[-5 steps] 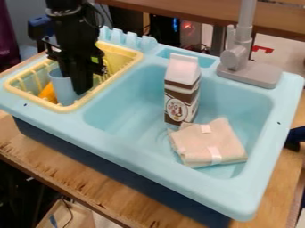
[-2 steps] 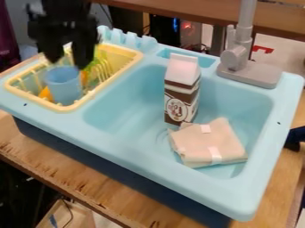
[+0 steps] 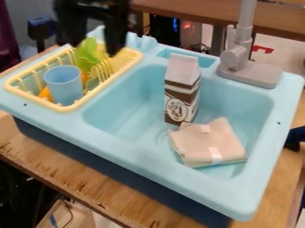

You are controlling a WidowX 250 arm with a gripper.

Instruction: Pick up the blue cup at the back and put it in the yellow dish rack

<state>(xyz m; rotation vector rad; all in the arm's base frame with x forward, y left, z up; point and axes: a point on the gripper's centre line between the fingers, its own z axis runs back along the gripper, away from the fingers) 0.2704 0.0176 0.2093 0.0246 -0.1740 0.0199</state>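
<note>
Blue cup (image 3: 63, 84): stands mouth up inside yellow basket (image 3: 65, 108), toward 10 o'clock in view (12 at top edge); apart from pincer (image 3: 95, 46).
Pincer: hangs at 1 o'clock from cup, above far part of basket; blurred, spread well open, gripping nothing.
Green item (image 3: 88, 55): leans in basket at 1 o'clock from cup, beneath pincer; too blurred to name.
Orange item (image 3: 45, 93): lies low in basket, pokes out at 8 o'clock from cup, partly hidden.
Basket: slatted, set into light-blue sink (image 3: 113, 144) at its 10 o'clock end.
Carton (image 3: 182, 95): stands upright in basin at 3 o'clock from cup; brown and white, gabled top.
Folded cloth (image 3: 202, 138): lies in basin at 5 o'clock from carton, right by its base; pale pink-beige, lighter strips on top. Can't tell if touching.
Faucet (image 3: 253, 75): rises grey from sink rim at 2 o'clock.
Table (image 3: 77, 178): wooden, runs under sink, exposed at 7 o'clock.
</note>
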